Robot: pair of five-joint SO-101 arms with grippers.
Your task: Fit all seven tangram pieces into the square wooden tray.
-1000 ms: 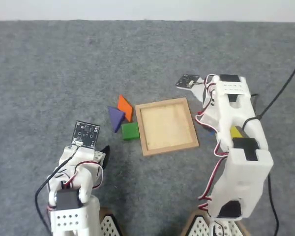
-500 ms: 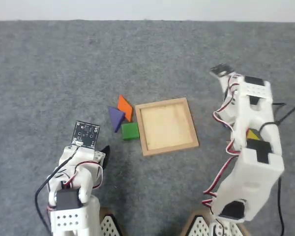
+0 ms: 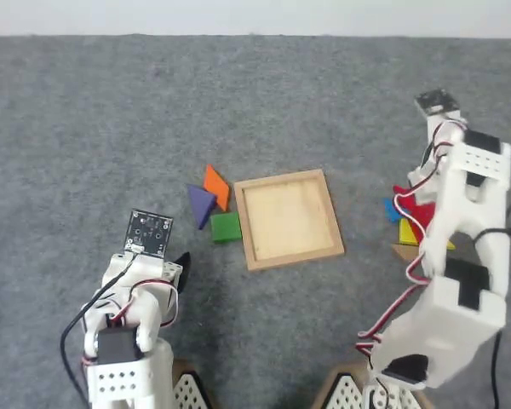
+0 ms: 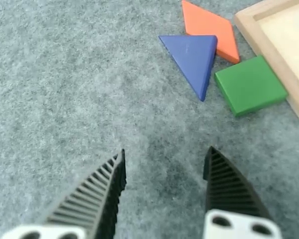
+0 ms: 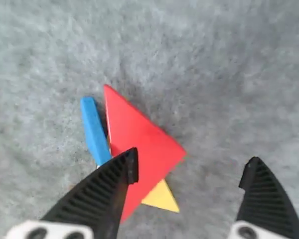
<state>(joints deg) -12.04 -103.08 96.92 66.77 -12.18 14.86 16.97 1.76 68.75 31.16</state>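
A grey felt surface (image 3: 111,111) runs wide on every side, and its far edge meets a pale strip. Near the middle lies the square wooden tray (image 3: 243,226), turned slightly off square to that edge, with its floor bare wood.

Three pieces lie by the tray's left rim. The green square (image 3: 226,227) is just beside the rim. The orange parallelogram (image 3: 215,186) has its long axis roughly along that rim. The blue-purple triangle (image 3: 200,203) is on the orange piece's outer side, its sharp tip aimed at the near side of the surface.

The left tool (image 4: 164,169) hovers over bare felt nearer than these three pieces, its fingers apart and holding nothing. Open felt separates it from them.

Well to the right of the tray, with open felt between, is a second cluster, which the right arm partly covers in the high view. The right wrist view shows it better. A red triangle (image 5: 139,139) lies partly over a yellow piece (image 5: 162,196). A narrow blue piece (image 5: 94,132) lies with its long axis along one red edge, touching or nearly so. The right tool (image 5: 192,162) is above this cluster, fingers spread wide and gripping nothing, one fingertip over the red triangle.
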